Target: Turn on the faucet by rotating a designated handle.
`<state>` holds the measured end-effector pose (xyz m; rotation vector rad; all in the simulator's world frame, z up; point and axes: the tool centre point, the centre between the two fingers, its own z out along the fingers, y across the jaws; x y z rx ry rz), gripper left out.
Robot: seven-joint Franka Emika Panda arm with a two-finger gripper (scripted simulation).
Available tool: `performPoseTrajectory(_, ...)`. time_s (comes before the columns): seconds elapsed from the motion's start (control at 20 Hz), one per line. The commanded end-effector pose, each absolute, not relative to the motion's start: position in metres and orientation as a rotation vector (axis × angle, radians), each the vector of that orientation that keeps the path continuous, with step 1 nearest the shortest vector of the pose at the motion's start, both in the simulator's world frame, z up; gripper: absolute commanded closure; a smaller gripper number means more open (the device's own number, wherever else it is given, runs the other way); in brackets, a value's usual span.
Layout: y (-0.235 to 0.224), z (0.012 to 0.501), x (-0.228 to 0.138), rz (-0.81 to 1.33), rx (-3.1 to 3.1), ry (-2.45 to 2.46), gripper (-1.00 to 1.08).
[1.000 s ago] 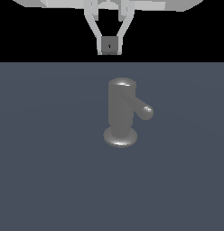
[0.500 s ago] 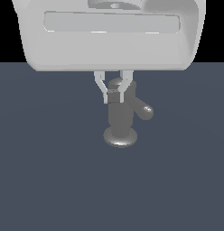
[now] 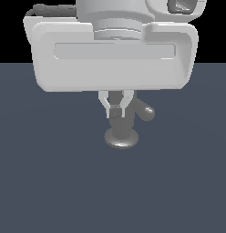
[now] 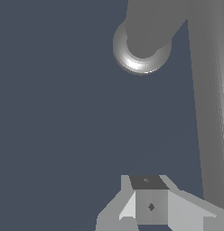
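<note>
The faucet (image 3: 121, 129) is a grey upright cylinder on a round flared base disc on the dark floor. Its handle (image 3: 146, 111), a slim rod with a rounded tip, sticks out toward the exterior view's right. My gripper (image 3: 116, 110) hangs below the big white hand, its fingers drawn together in front of the cylinder's upper part, shut on nothing. In the wrist view the faucet base (image 4: 140, 61) lies well apart from the gripper (image 4: 150, 200), and the handle (image 4: 207, 113) runs close past it as a long grey bar. The cylinder's top is hidden behind the hand.
The white hand body (image 3: 115, 57) fills the upper part of the exterior view. A flat dark grey floor (image 3: 51, 182) spreads around the faucet.
The hand has come down and away from the exterior camera, with more of it in view. Its fingertips went from above the faucet to in front of its body. The faucet and handle look unmoved.
</note>
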<state>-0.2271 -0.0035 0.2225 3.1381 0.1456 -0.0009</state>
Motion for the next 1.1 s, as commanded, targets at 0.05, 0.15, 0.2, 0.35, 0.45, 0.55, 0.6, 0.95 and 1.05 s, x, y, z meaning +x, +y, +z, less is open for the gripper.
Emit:
performPoseTrajectory(0.05,-0.004,0.221,-0.226,0.000,3.138,0.146,1.08)
performPoseTrajectory(0.15,-0.004,0.221,-0.226,0.000,3.138,0.146,1.08)
performPoseTrajectory(0.2,-0.004,0.221,-0.227,-0.001,3.138,0.146,1.08)
performPoseTrajectory(0.35,-0.016,0.221,-0.223,-0.001,3.138,0.146,1.08)
performPoseTrajectory(0.45,-0.025,0.221,-0.221,-0.001,3.138,0.146,1.08)
performPoseTrajectory(0.55,-0.033,0.221,-0.219,-0.001,3.138,0.146,1.08)
performPoseTrajectory(0.6,-0.037,0.221,-0.218,-0.001,3.138,0.146,1.08)
performPoseTrajectory(0.95,-0.067,0.221,-0.210,0.000,3.138,0.146,1.08)
performPoseTrajectory(1.05,-0.075,0.221,-0.208,0.000,3.138,0.146,1.08)
